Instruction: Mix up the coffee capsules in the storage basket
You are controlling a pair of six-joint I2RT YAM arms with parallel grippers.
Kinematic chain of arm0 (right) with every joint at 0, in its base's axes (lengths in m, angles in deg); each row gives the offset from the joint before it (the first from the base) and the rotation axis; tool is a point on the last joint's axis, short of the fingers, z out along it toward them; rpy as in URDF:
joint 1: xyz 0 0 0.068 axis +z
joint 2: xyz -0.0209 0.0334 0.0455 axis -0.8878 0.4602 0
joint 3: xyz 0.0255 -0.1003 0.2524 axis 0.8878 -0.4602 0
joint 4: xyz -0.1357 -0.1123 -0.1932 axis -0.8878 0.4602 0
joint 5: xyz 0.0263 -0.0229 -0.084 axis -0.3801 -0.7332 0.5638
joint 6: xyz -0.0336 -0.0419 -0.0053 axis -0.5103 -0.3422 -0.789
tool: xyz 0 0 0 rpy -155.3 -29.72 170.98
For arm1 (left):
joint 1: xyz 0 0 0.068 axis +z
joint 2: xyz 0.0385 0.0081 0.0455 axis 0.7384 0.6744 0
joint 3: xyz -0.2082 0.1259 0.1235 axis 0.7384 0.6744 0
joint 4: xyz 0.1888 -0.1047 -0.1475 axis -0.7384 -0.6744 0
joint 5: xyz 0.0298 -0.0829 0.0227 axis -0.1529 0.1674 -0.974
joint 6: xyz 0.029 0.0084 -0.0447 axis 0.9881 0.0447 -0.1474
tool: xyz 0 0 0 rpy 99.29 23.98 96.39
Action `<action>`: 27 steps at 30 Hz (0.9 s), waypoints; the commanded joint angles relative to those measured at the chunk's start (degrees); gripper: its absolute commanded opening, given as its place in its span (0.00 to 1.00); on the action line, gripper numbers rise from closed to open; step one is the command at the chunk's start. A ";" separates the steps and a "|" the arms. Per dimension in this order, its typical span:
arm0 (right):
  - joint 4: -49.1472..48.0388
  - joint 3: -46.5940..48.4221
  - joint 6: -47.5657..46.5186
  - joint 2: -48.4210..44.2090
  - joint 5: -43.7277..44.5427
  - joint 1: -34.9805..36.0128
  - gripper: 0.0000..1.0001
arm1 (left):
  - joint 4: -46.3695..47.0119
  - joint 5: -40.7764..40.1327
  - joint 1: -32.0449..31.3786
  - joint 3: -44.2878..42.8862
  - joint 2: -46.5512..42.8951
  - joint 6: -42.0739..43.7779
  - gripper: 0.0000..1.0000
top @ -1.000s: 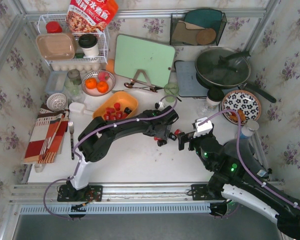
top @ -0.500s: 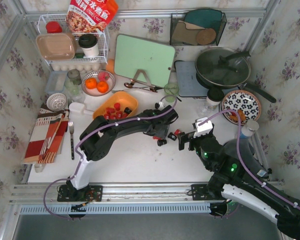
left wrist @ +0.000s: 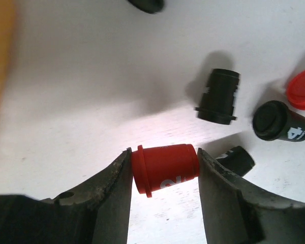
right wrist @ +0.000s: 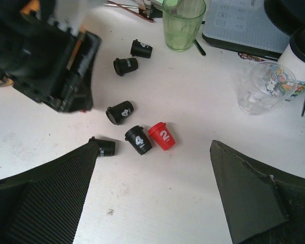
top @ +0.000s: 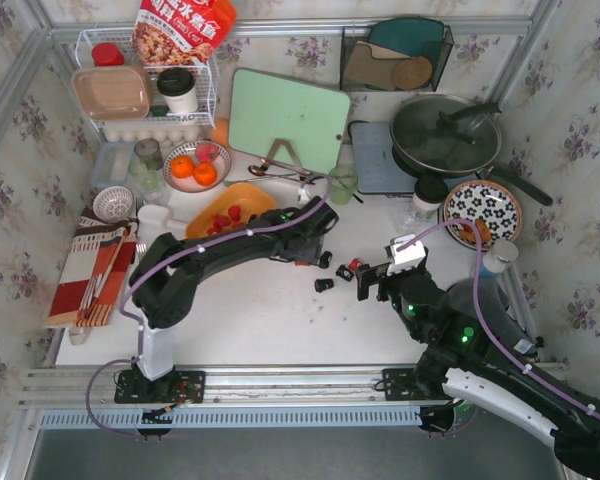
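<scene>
Your table is white and carries everything. Your left arm reaches from the near edge up to the middle of the table and ends just beside the right end of the storage basket. Your right arm comes in from the near right corner and stops near the middle.

The storage basket is orange-yellow. It sits left of the middle, toward the far edge, and red coffee capsules lie in it.

Your left gripper is squeezed onto a red capsule. The capsule lies on its side between the two fingers, and both fingers touch it. From these views you cannot tell if it is lifted off the table.

Your right gripper has its fingers spread wide apart with nothing between them. It hangs over the table near the loose capsules.

A green cup stands toward the far edge, and a clear cup stands to its right.

The loose capsules lie on the bare table near the middle, between your two grippers. In the right wrist view you can count five black ones and one red one. A black one marked 4 and the red one marked 2 lie on their sides, just beside each other. Another black one is partly hidden by a right finger.
</scene>
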 commanded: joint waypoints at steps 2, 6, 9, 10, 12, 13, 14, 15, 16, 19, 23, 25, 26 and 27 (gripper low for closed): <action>-1.77 -0.23 0.36 0.07 0.29 0.01 1.00 | 0.89 -1.54 4.51 3.44 -5.83 1.73 0.49; -1.70 -0.21 0.36 0.11 0.01 0.01 1.00 | 2.01 -0.24 12.79 6.97 -10.37 2.66 0.50; -1.70 -0.25 0.36 0.32 -0.18 0.02 1.00 | 3.01 0.49 18.86 8.62 -12.75 3.78 0.52; -1.70 -0.21 0.36 0.48 -0.22 0.02 1.00 | 3.16 0.42 20.46 8.66 -12.99 4.62 0.52; -1.77 -0.17 0.36 0.89 -0.27 -0.02 1.00 | 3.35 -0.08 23.16 8.52 -13.22 5.85 0.53; -1.79 -0.12 0.36 1.01 -0.27 0.02 1.00 | 3.72 -0.12 24.38 8.49 -13.11 6.31 0.53; -1.79 -0.16 0.43 1.11 -0.27 -0.02 1.00 | 4.00 0.03 25.55 8.49 -12.88 6.60 0.53; -1.79 -0.16 0.44 1.23 -0.27 0.03 1.00 | 4.60 0.47 26.70 8.44 -12.52 6.75 0.54; -1.79 -0.17 0.45 1.32 -0.19 0.07 1.00 | 5.47 1.00 27.79 8.22 -11.86 7.10 0.54; -1.98 -0.25 0.47 1.81 -0.03 0.03 1.00 | 6.40 2.97 30.16 5.17 -8.03 8.26 0.54; -1.90 -0.19 0.70 2.21 0.48 0.02 1.00 | 4.81 3.23 31.31 -0.56 -1.38 8.71 0.54; -1.92 -0.26 0.83 2.07 0.89 0.03 1.00 | 4.79 3.79 31.53 -2.49 0.97 8.64 0.54; -1.88 -0.38 0.88 2.07 1.08 -0.03 1.00 | 4.85 3.84 31.61 -3.28 2.04 8.63 0.58; -1.88 -0.35 0.93 2.08 1.20 0.02 1.00 | 4.91 3.85 31.74 -4.01 2.98 8.63 0.60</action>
